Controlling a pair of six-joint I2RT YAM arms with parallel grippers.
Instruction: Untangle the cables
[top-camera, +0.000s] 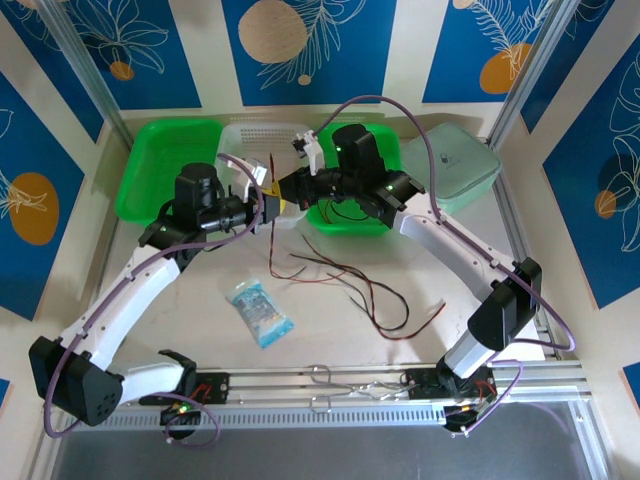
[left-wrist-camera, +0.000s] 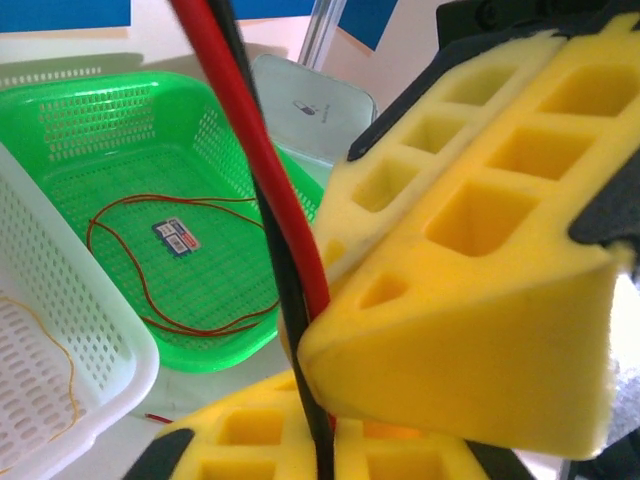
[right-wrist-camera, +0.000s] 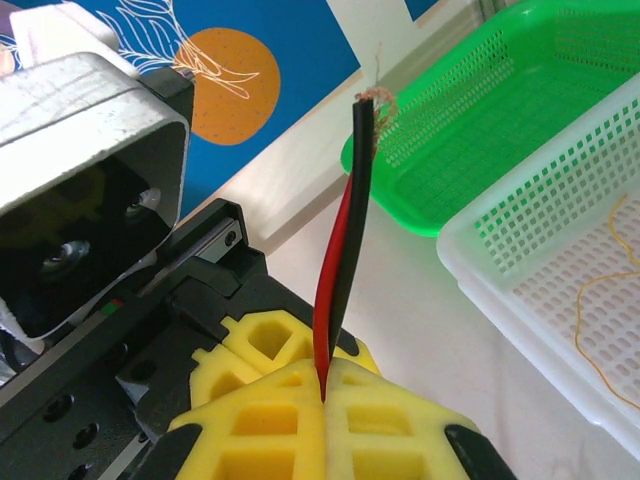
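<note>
Inspection of the right gripper finds its yellow foam fingers pressed together on a red-and-black paired cable, which rises from the pads to a frayed copper end. The left gripper meets it above the rear middle of the table. The same cable runs between this gripper's yellow pads, which stand nearly together with a slim gap; whether they pinch it cannot be told. In the overhead view the cable hangs from the two grippers down to the white tabletop, where further thin dark and red cables lie in loose curves. A green perforated plastic basket holds a thin red wire loop. The white perforated basket just beside it holds a thin yellow wire. A blue packet lies on the tabletop near the left arm.
</note>
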